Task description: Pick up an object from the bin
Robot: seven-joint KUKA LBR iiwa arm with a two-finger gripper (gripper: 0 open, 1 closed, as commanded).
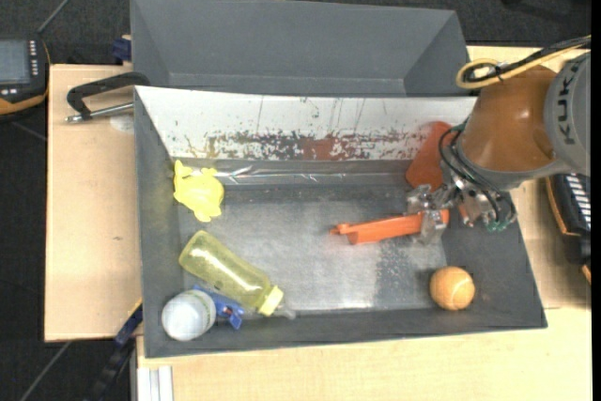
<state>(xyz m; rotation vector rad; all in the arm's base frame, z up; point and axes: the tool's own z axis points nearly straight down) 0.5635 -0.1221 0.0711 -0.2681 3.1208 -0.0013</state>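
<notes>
My gripper (427, 217) is low in the right half of the bin, its metal fingers on either side of the right end of a long flat orange stick (380, 228). The fingers look closed against the stick. The stick reaches left from the gripper across the bin floor, ending in a small hooked tip. An orange ball (452, 287) lies just below the gripper, near the front right corner.
At the left lie a crumpled yellow lump (198, 192), a yellowish clear bottle (228, 271) on its side and a white and blue bottle (194, 314) in the front left corner. The arm's orange cover hangs over the bin's right wall.
</notes>
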